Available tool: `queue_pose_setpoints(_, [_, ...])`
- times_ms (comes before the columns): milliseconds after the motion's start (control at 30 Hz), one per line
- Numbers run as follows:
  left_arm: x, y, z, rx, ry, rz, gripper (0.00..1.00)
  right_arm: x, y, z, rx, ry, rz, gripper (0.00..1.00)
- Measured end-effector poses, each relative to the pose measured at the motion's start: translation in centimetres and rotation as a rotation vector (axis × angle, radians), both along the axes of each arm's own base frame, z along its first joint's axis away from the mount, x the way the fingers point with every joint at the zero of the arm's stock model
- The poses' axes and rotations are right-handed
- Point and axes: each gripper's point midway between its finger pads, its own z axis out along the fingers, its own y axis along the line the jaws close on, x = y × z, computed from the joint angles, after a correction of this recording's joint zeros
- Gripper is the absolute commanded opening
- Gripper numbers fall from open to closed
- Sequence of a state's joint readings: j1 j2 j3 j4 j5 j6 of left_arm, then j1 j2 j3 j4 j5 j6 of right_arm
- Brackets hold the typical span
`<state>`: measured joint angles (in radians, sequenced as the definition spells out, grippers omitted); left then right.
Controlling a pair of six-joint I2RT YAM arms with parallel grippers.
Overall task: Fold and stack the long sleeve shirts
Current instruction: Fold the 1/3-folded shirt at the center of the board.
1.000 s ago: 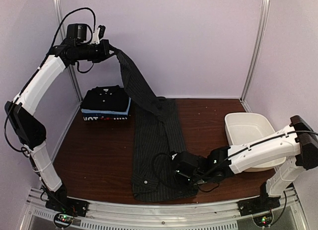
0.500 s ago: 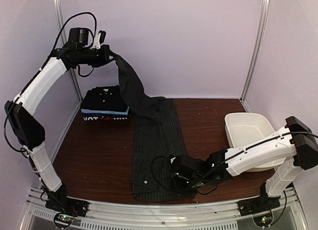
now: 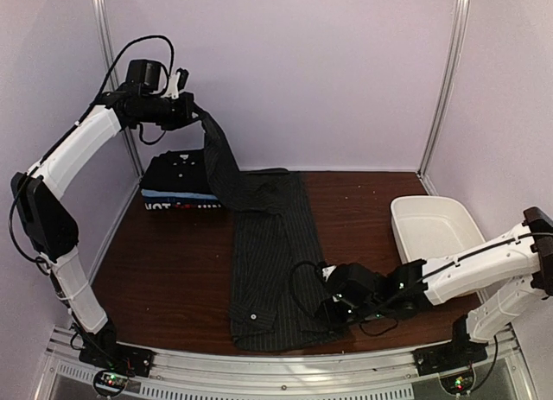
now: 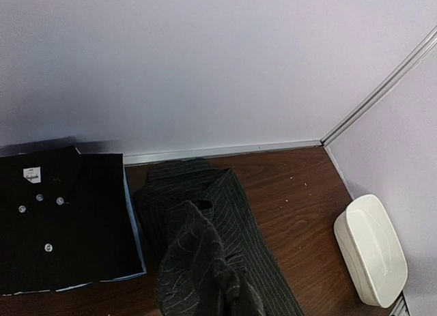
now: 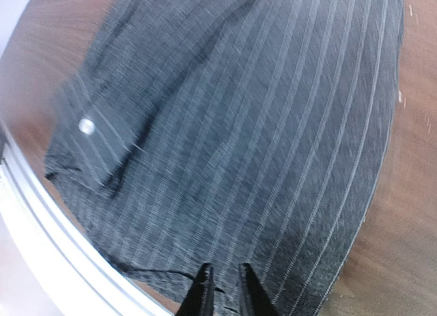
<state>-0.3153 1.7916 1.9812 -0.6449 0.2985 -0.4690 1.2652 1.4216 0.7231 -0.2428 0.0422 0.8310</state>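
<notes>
Bottom centre: pinstriped shirt (image 4: 202, 265) bunched up, rest spread on brown table (image 4: 293, 186). Left of it, folded black shirt (image 4: 61, 220) atop light blue shirt (image 4: 136, 237). White tub (image 4: 370, 248) well right.

Lilac walls (image 3: 302, 72), dark wooden table (image 3: 173, 270)

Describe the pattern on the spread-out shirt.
The shirt is charcoal with fine pale pinstripes; right wrist view shows it best.
</notes>
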Motion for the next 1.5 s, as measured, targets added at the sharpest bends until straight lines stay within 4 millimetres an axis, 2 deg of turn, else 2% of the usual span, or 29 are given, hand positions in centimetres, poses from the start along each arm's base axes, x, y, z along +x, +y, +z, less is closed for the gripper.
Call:
queue_pose_setpoints(133, [-0.3, -0.4, 0.1, -0.009, 0.001, -0.027, 0.00, -1.2, -1.8, -3.2, -0.033, 0.059, -0.009, 0.12])
queue_pose_setpoints(233, [-0.6, -0.8, 0.2, -0.018, 0.002, -0.055, 0.00, -1.9, -2.8, -4.7, -0.034, 0.093, -0.021, 0.12])
queue_pose_setpoints(367, [-1.3, -2.2, -0.1, -0.022, 0.000, -0.116, 0.00, -1.9, -2.4, -4.4, 0.001, 0.105, -0.028, 0.13])
queue_pose_setpoints(467, [-2.6, -4.4, -1.1, -0.011, 0.012, -0.190, 0.00, -1.9, -2.3, -3.8, 0.014, 0.102, -0.032, 0.17])
queue_pose_setpoints(567, [-5.1, -7.5, -3.1, 0.007, 0.046, -0.286, 0.00, -1.2, -1.8, -1.4, 0.055, 0.063, -0.046, 0.23])
queue_pose_setpoints(667, [-8.1, -10.2, -5.4, 0.024, 0.086, -0.381, 0.00, 0.7, -1.1, 2.8, 0.144, -0.015, -0.092, 0.29])
queue_pose_setpoints(733, [-10.4, -12.1, -7.1, 0.036, 0.117, -0.448, 0.00, 2.3, -1.4, 5.2, 0.201, -0.062, -0.137, 0.31])
queue_pose_setpoints(867, [-14.8, -15.5, -10.7, 0.060, 0.178, -0.573, 0.00, 6.4, -3.7, 7.4, 0.245, -0.133, -0.266, 0.33])
queue_pose_setpoints(1033, [-20.6, -18.9, -15.2, 0.095, 0.266, -0.716, 0.00, 10.9, -6.3, 8.2, 0.255, -0.191, -0.383, 0.34])
queue_pose_setpoints(1200, [-24.2, -22.4, -18.0, 0.118, 0.309, -0.816, 0.00, 14.0, -7.9, 8.3, 0.263, -0.224, -0.442, 0.34])
queue_pose_setpoints(1333, [-25.7, -23.9, -19.7, 0.128, 0.337, -0.851, 0.00, 15.0, -8.2, 7.3, 0.243, -0.214, -0.440, 0.34])
queue_pose_setpoints(1500, [-26.4, -24.4, -21.2, 0.142, 0.369, -0.860, 0.00, 15.1, -8.1, 6.8, 0.235, -0.204, -0.418, 0.34])
